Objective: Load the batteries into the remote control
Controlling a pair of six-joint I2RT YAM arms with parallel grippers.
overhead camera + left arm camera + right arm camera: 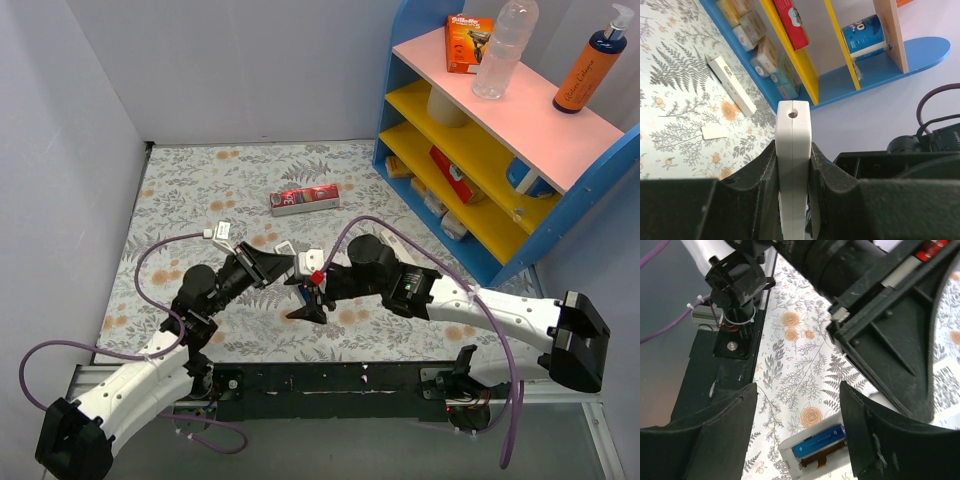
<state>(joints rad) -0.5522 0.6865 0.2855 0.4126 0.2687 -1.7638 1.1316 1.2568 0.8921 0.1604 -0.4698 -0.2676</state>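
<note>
While clamped in left pincer (pixel 793 151), remote control (pixel 793 122)

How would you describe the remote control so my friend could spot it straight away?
Look at the flowered mat in front of the two arms. Near its middle, the left gripper is shut on a slim white bar: that is the remote control. Unlike the red carton lying flat farther back, it is white, gripped edge-on, with a blue battery in its open compartment.
</note>
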